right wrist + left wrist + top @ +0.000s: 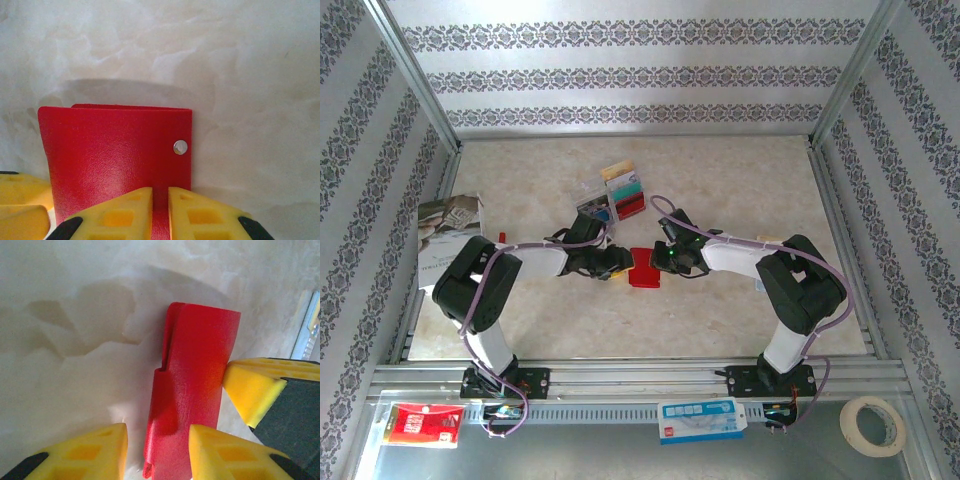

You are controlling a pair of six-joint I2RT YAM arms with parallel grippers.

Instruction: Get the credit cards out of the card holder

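Looking down from the top, the two arms meet in the middle of the table [740, 310]. The small red card holder [643, 272] lies between them. The left claw [617, 266] is at its left side and the right claw [663, 262] at its right. A bit farther back, some things lie in a clear plastic case on the table: tan, teal, red and grey-blue. I see no cards out of the holder yet, so I think the job is still to be done.

From the left wrist, the card holder is folded shut and sits between the left claw's yellow fingers [95, 455]. One finger touches it, and there is a small gap beside the other. So this claw is apart, around the holder but not pinching it.

From the right wrist, the right claw is slightly open in front of the holder, with just a thin strip of red between its fingers. A shiny stud [180, 147] sits near the holder's corner. No card sticks out. I cannot tell if any cards are inside. If some are, the holder must be opened and they must be pulled out.
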